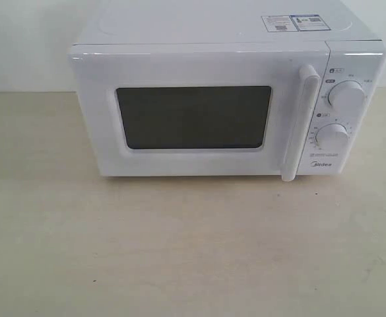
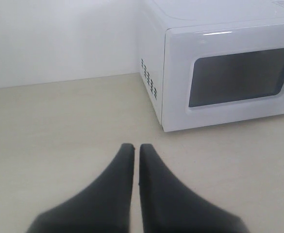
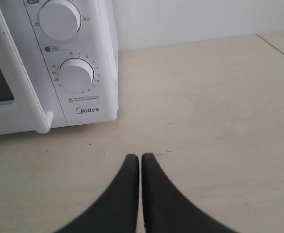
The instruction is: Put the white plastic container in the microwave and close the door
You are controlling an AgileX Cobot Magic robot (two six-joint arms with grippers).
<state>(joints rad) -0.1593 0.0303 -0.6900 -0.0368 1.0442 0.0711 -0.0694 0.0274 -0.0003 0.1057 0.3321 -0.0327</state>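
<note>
One microwave is seen on the pale tabletop, white and boxy. Its one door is seen shut flush against the body, with one dark mesh window in its frame. One vertical white bar handle is mounted on the door's edge, beside the control panel. Two round white dials are counted on that panel, the upper dial set directly above the lower dial, and one Midea logo is printed beneath them. Two stickers are counted on the microwave's top, a white sticker and just beside it a blue-marked sticker.

Two grippers are counted, each with two black fingers. The left gripper is held over the table in front of the microwave's vented side corner, its fingers brought together with only a thin slit between the tips, nothing held. The right gripper is held over the table in front of the microwave's dial-side corner, its fingers pressed together likewise, nothing gripped.

Where the white plastic container lies cannot be told; with the door shut, nothing can be made out through the dark window.
</note>
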